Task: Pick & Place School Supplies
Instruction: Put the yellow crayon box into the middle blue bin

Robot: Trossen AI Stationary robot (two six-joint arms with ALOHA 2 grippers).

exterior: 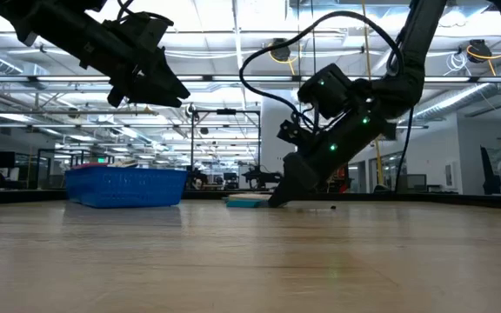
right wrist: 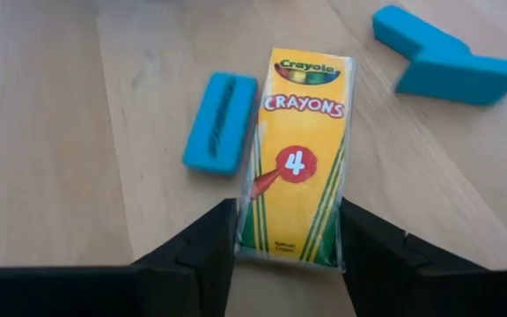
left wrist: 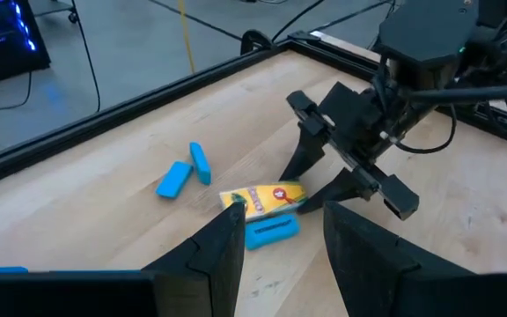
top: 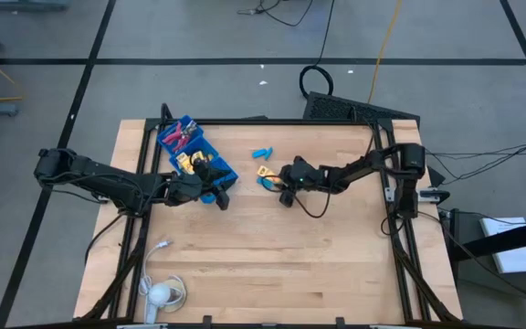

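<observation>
A yellow crayon box (right wrist: 302,145) lies flat on the table near its middle, with a light-blue eraser (right wrist: 221,121) beside it. My right gripper (right wrist: 289,255) reaches in from the right and is down at the box's near end, also seen from the left wrist view (left wrist: 319,189). My left gripper (left wrist: 280,242) is open and empty. It hovers above the table by the blue tray's (top: 210,155) corner (exterior: 159,87). The tray holds red-handled scissors (top: 181,137) and yellow pieces (top: 186,163). Two more blue erasers (top: 261,152) lie farther back. My right gripper has the crayon box by its end toward the table's right (right wrist: 289,242), one finger on each long side. The fingers (right wrist: 209,246) slant down from the right and lie along the box's length. The box lies flat on the table.
A white cable and a round white object (top: 163,292) lie at the table's near left corner. The blue tray (exterior: 124,187) stands at the far left. Bare wood stretches across the near and right parts of the table.
</observation>
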